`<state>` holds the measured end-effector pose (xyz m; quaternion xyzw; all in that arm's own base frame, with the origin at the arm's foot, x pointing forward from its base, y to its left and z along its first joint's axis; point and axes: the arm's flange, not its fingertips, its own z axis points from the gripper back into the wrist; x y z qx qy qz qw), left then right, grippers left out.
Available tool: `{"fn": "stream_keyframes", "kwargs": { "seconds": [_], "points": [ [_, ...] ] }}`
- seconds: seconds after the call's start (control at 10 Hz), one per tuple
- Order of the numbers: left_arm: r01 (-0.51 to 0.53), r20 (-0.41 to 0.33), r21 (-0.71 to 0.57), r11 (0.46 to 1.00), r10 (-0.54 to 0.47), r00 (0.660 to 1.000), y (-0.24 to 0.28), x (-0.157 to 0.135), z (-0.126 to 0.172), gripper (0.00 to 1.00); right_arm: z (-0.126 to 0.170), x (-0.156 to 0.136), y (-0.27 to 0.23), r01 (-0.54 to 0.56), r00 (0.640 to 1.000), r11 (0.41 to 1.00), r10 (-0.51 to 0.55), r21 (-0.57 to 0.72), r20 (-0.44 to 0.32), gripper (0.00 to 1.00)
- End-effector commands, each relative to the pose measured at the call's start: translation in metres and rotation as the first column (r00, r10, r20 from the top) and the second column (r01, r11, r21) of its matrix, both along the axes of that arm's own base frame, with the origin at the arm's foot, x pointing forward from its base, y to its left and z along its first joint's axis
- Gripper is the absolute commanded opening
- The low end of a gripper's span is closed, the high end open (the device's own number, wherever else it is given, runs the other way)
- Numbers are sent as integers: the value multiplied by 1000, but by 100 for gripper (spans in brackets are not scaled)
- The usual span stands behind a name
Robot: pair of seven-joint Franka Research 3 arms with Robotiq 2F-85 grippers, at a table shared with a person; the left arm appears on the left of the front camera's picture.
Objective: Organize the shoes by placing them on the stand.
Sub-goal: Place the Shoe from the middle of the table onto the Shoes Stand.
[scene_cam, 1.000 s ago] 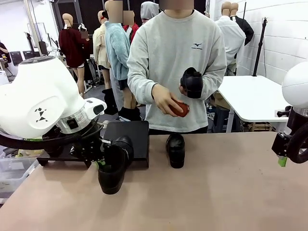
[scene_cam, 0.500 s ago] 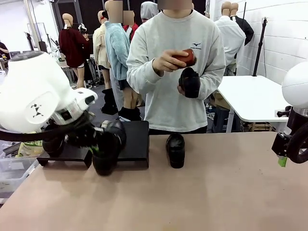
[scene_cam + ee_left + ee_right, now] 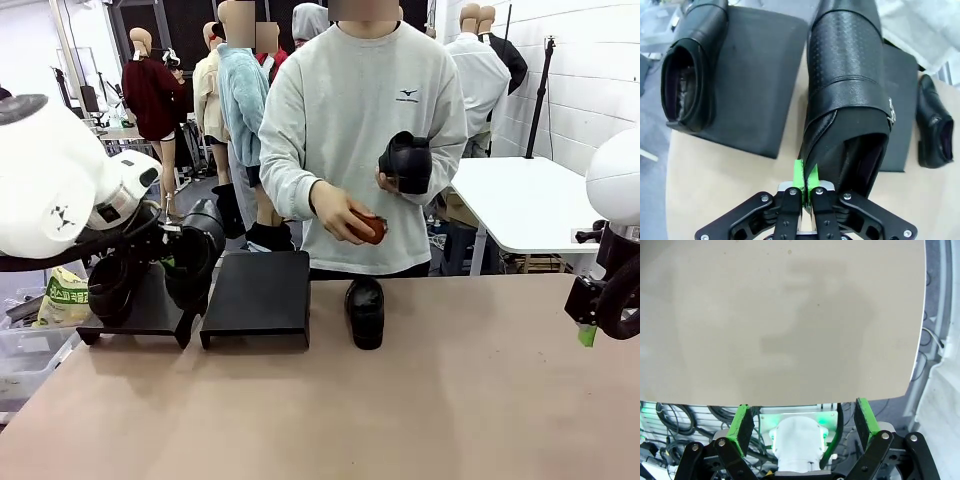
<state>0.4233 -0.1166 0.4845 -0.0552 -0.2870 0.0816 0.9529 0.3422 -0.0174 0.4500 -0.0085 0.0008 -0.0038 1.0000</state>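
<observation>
The left fingers [image 3: 799,172] are pinching together on the heel rim of a black shoe [image 3: 847,100], holding it over the seam between the two platforms of the stand. Whether its toe is touching a platform cannot be told. The shoe is glossy, with a dimpled panel and a smooth strap across the top.

The left platform [image 3: 760,85] is carrying a second shoe [image 3: 690,65] along its outer edge, leaving the inner half of its matte, sloped top free. The right platform [image 3: 258,290] is lying bare, its flat front edge sitting just beside the left one. A third shoe [image 3: 365,310], round-toed, is standing on the worktop [image 3: 450,400] near the right platform, close to the far edge.

Across the worktop a person is holding a fourth shoe [image 3: 405,162] at chest height in one hand and a small red-brown object [image 3: 368,228] in the other.

The right fingers [image 3: 741,422] are standing wide apart, gripping nothing, hovering at the worktop's rounded corner. The smooth beige surface is stretching open across the middle and right.
</observation>
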Motion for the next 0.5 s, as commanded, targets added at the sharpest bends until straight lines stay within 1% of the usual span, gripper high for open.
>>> {"fn": "stream_keyframes", "kwargs": {
  "seconds": [0.0, 0.1, 0.2, 0.4],
  "points": [
    [-33, -16, 53, 998, 34, 999, 12, 33, -16, 0, -1, 0, 1, 6, 1000, 1000, -6, -2, -6, 100],
    [-133, -3, 75, 988, 133, 991, 13, 34, -15, 0, -1, 0, 1, 6, 1000, 1000, -6, -2, -6, 100],
    [-9, -22, 20, 1000, 10, 1000, 11, 13, -18, 0, -1, 0, 1, 6, 1000, 1000, -6, -2, -6, 100],
    [-9, -22, 20, 1000, 10, 1000, 11, 13, -18, 0, -1, 0, 1, 6, 1000, 1000, -6, -2, -6, 100]
  ]
}}
